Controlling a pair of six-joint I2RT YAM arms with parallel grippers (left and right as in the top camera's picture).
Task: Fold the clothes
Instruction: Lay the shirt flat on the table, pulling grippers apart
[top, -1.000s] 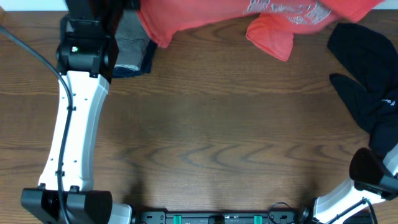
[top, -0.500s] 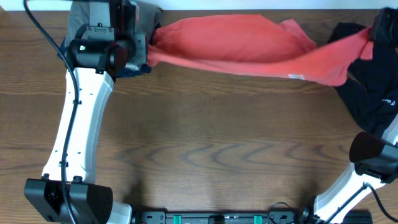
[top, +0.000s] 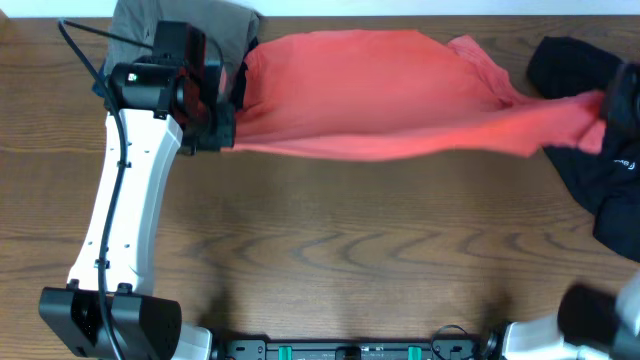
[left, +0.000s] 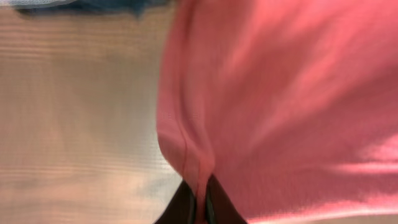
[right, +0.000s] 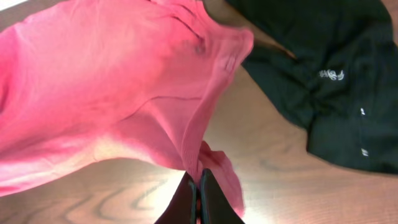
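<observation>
**Item 1, coral-red T-shirt**: we record it stretched across the far half of the counter, held at both ends. A second ago it was held up in the air, stretched between the grippers. Half a second ago it was a narrow sagging band. Now it spreads wider, and its lower edge reaches nearer the arm bases.

**Item 2, left gripper**: closed tight on a hemmed fold at the shirt's left end. It has come slightly nearer the arm bases.

**Item 3, right gripper**: closed tight, pinching the shirt's right end, which has shifted nearer too.

**Item 4, black garment**: heaped at the counter's right edge, white mark showing, place unchanged.

**Item 5, grey cloth**: far left corner, behind the left arm.
</observation>
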